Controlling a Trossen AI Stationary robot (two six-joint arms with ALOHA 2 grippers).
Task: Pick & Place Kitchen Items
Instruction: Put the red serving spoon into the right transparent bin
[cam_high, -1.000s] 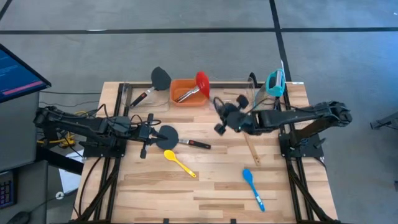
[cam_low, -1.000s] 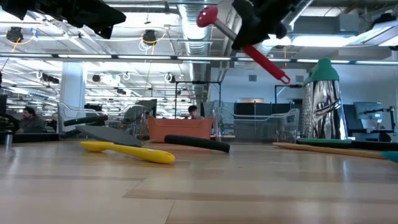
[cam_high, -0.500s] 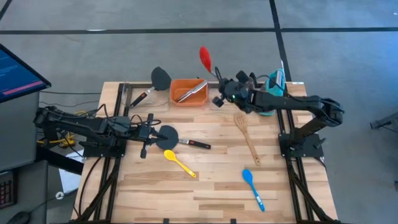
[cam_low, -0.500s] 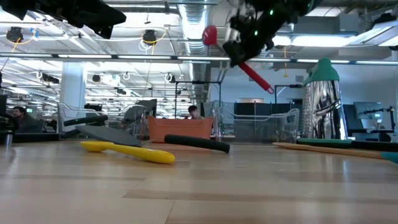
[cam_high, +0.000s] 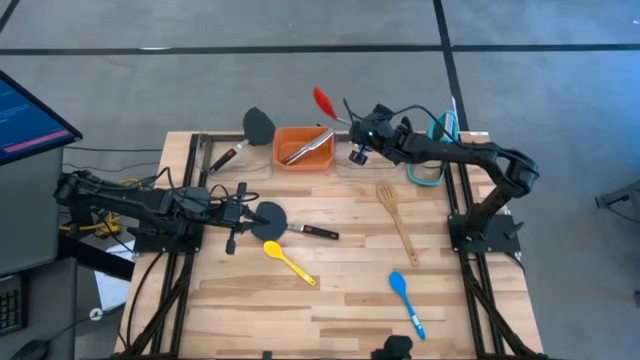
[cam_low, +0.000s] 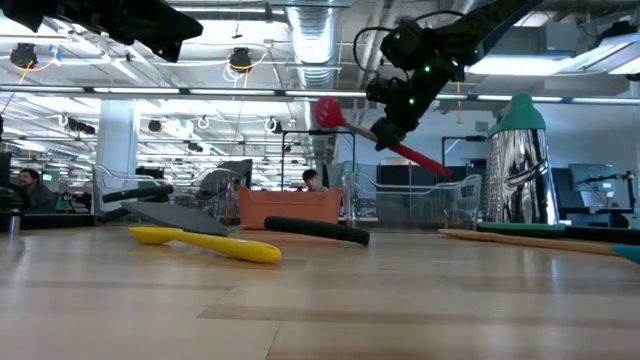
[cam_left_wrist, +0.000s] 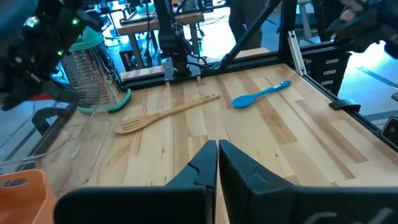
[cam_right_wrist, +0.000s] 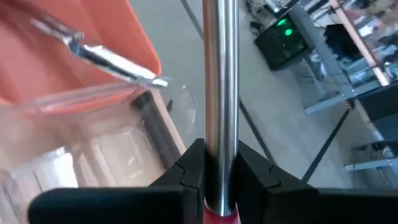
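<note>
Red spoon (cam_right_wrist: 220, 74) bowl beyond the right wrist view's edge; black spatula (cam_low: 160, 213) blurred in the low view.

Tongs (cam_high: 306, 149) lie in the bin (cam_high: 287, 161); wooden fork (cam_high: 395, 217) lies right of it.

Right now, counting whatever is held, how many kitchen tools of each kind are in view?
Black spatulas: 2
Spoons: 3 (red spoon in the right pincer, yellow spoon, blue spoon)
Wooden fork: 1
Metal tongs, in the orange bin: 1
Grater: 1
Total: 8
</note>
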